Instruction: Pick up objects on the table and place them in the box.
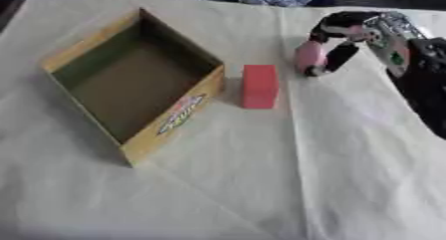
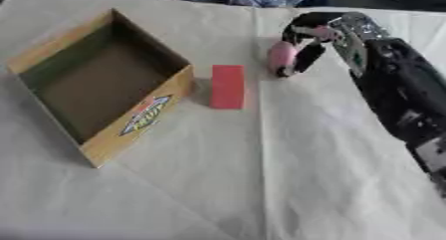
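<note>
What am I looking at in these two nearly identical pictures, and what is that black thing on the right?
Both pictures come from two cameras set side by side in a humanoid robot's head, like a pair of eyes, looking down at a table covered with a pale cloth. The black and silver thing is the robot's right arm, ending in its right robot hand. Its fingers are curled round a small pink rounded object, though I cannot tell exactly what it is. On the cloth sits an open yellow cardboard box with a dark, empty inside and a printed logo on its side. Just beside it, apart from its wall, lies a red rectangular block. The robot's left robot hand is not in sight.
</note>
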